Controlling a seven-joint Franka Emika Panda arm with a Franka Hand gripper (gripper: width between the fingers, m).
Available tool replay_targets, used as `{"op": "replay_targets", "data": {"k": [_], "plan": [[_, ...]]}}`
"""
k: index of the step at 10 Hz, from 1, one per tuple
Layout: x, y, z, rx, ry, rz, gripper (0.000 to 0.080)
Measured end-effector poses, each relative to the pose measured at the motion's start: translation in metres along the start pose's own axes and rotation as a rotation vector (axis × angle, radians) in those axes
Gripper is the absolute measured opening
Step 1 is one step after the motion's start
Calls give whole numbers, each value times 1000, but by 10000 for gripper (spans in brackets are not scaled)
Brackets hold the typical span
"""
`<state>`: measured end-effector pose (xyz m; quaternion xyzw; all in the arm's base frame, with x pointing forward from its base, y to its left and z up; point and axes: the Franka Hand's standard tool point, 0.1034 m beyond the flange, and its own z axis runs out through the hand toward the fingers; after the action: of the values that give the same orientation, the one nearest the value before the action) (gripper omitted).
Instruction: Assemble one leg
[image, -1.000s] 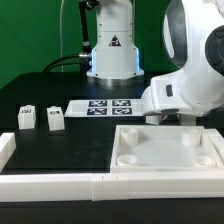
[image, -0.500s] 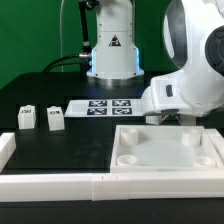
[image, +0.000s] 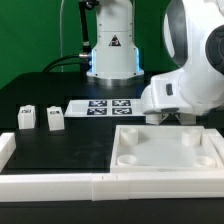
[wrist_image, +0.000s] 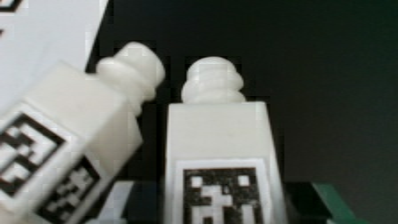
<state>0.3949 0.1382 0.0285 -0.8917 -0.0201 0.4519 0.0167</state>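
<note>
Leg (wrist_image: 222, 150) | centred straight ahead of the jaws; second leg (wrist_image: 71, 130) leans just beside it | likely in the grasp | jaws closed partway

No words, brand names or nos. readable anywhere. One sign: a black warning triangle (image: 113, 42) on the white arm base (image: 112, 60), at 12 o'clock in the exterior view. The marker board (image: 76, 106) near centre carries b/w square tags, pattern only. At 9 o'clock one leg (image: 26, 117) and a second leg (image: 53, 119) show tiny tags, too small to make out. Wrist view: upright leg (wrist_image: 222, 140) and tilted leg (wrist_image: 68, 115), each w/ a b/w coded tag, no letters.
</note>
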Motion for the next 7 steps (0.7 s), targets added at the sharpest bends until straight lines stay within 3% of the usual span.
{"op": "replay_targets", "data": {"k": [3, 5, 7], "plan": [[-20, -1, -41, -4, 51, 1, 287], [-19, 0, -34, -4, 48, 2, 287], [-6, -3, -46, 9, 277, 0, 287]]}}
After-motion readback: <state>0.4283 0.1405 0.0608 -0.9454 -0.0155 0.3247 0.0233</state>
